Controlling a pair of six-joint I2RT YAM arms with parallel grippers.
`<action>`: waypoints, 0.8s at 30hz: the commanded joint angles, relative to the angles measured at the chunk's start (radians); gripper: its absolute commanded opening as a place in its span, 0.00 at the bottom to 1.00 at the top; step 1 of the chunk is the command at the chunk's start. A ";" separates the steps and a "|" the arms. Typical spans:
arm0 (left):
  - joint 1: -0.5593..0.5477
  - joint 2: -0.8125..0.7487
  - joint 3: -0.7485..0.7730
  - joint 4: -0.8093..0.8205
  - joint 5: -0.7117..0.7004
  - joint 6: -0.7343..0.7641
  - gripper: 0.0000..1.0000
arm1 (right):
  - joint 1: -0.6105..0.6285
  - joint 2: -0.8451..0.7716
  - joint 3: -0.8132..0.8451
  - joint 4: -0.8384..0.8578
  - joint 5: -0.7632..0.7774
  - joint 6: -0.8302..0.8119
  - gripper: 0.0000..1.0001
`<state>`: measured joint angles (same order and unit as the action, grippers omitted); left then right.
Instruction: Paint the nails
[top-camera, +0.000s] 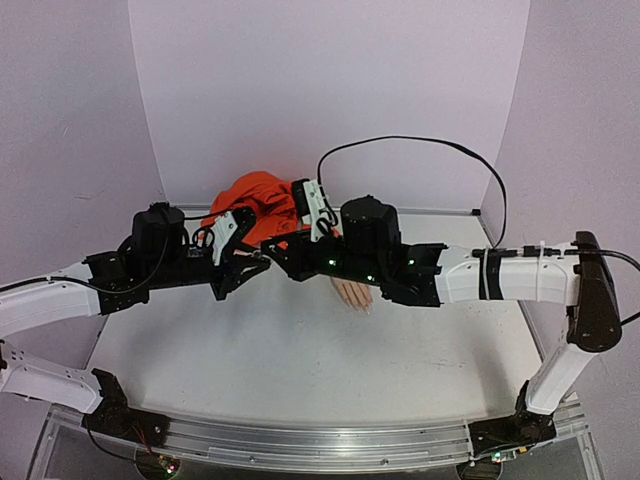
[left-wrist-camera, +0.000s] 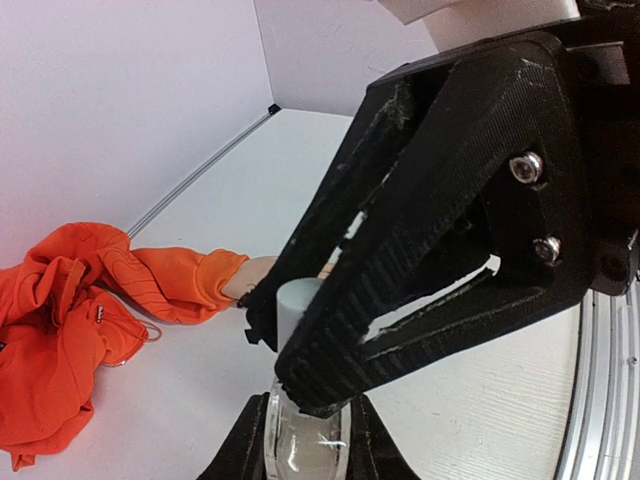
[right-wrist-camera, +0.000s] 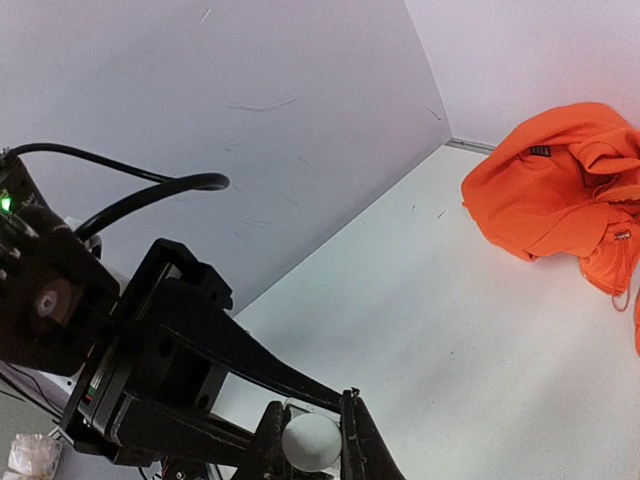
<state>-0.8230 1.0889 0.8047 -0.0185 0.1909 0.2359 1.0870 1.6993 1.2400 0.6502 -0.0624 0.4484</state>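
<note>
- Top view: the left gripper (top-camera: 258, 263) and the right gripper (top-camera: 283, 252) meet tip to tip over the middle of the table (top-camera: 300, 360). What sits between them is hidden here.
- The mannequin hand (top-camera: 352, 293) lies flat on the table, under the right arm and to the right of both grippers. The nails (top-camera: 360, 303) are at its near finger ends, too small to make out, and well apart from both sets of jaws.
- The orange sleeve (top-camera: 262, 205) is bunched up behind the grippers.
- Left wrist view: the left jaws are clamped on a small clear bottle (left-wrist-camera: 305, 448), which stands upright. Its contents look clear or whitish, and I can't tell how full it is.
- The white cap (left-wrist-camera: 298, 305) sits on top of the bottle, with the right jaws pinched narrow around it from above.
- A sliver of the mannequin hand shows at the sleeve cuff, behind the cap and not touching it.
- Right wrist view: the round white cap is gripped between the right fingertips at the bottom edge. The left gripper's black body is just beside it at left, and the orange sleeve is far off at upper right.
</note>
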 joint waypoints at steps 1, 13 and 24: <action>0.051 -0.024 0.028 0.068 -0.200 -0.011 0.23 | 0.037 -0.021 0.052 -0.002 0.097 0.091 0.00; 0.052 -0.069 0.023 0.065 -0.009 -0.027 0.99 | -0.129 -0.136 -0.166 -0.163 0.528 0.212 0.00; 0.051 -0.068 0.022 0.064 -0.038 -0.023 0.99 | -0.634 -0.294 -0.552 -0.276 0.672 0.317 0.00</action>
<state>-0.7723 1.0355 0.8047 -0.0063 0.1627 0.2123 0.5617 1.4601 0.7456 0.3920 0.5415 0.7383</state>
